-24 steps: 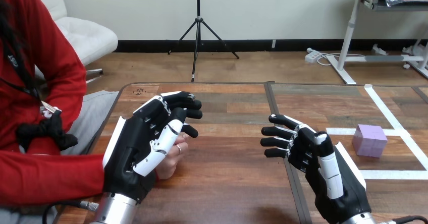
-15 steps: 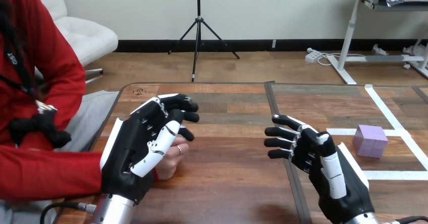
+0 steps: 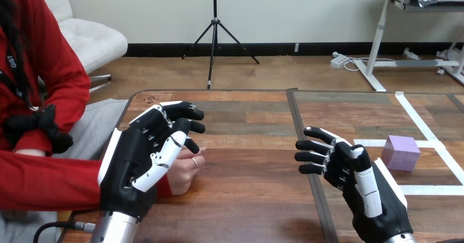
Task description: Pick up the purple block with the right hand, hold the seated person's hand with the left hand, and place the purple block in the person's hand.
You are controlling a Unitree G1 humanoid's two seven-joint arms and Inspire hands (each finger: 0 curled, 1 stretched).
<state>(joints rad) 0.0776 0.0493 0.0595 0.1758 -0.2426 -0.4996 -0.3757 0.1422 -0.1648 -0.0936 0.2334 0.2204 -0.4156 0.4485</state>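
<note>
Wooden table (image 3: pixel 246 194): purple block (image 3: pixel 401 152) right of right hand (image 3: pixel 364 185)

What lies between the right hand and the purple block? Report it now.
In the head view, only bare table wood separates the right hand from the purple block; a white tape line runs along that gap's far edge.

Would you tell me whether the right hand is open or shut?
Open: right hand has fingers spread, holding nothing, the purple block apart from it.
</note>
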